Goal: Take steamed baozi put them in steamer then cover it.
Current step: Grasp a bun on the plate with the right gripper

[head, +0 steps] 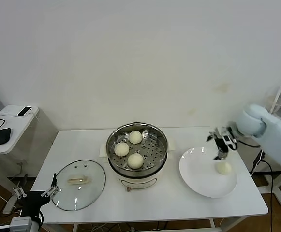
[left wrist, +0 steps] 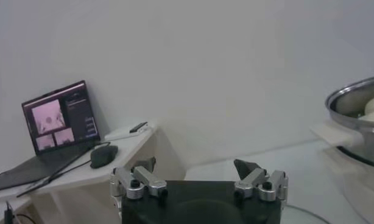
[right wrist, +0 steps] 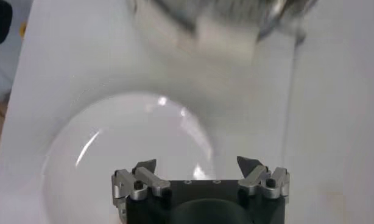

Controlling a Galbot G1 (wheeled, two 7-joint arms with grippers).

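Four buns: three baozi [head: 129, 149] lie on the perforated tray inside the steamer [head: 137, 151], one baozi [head: 223, 167] on the white plate [head: 205, 176].
Left gripper [head: 36, 193]: at the table's [head: 155, 203] front left corner, jaws wide open, empty.
Cover [head: 78, 184]: flat on the table, front left, beside the steamer.
Steamer: table centre, uncovered.
Plate: right side of the table.
Right gripper [head: 220, 156]: over the plate's far edge, jaws spread, holding nothing.

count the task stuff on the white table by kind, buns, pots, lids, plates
steamed baozi: 4, three in the steamer, one on the plate
steamer: 1
glass cover: 1
white plate: 1
total: 7
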